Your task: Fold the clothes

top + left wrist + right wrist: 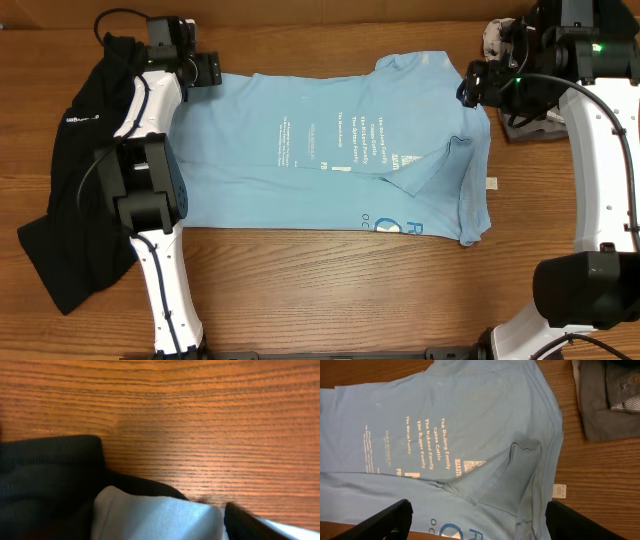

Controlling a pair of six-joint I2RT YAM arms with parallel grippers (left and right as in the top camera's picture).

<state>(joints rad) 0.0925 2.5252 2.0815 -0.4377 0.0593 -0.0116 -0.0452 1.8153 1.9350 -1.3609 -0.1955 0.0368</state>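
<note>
I count at least four garments on the one tabletop (330,290): one blue T-shirt (330,150), two black garments (75,200) and one grey garment (605,405). There is one small white tag (491,183). I have two hands out: my left hand (207,68) and my right hand (470,85), one on each of my two arms.

I see the light blue T-shirt (300,160) spread flat on the worktop (330,290), white print up, one sleeve (440,162) folded in over it. Its small white tag (491,183) sticks out beside that sleeve. A black garment (80,130) lies crumpled against the shirt's opposite end.
</note>
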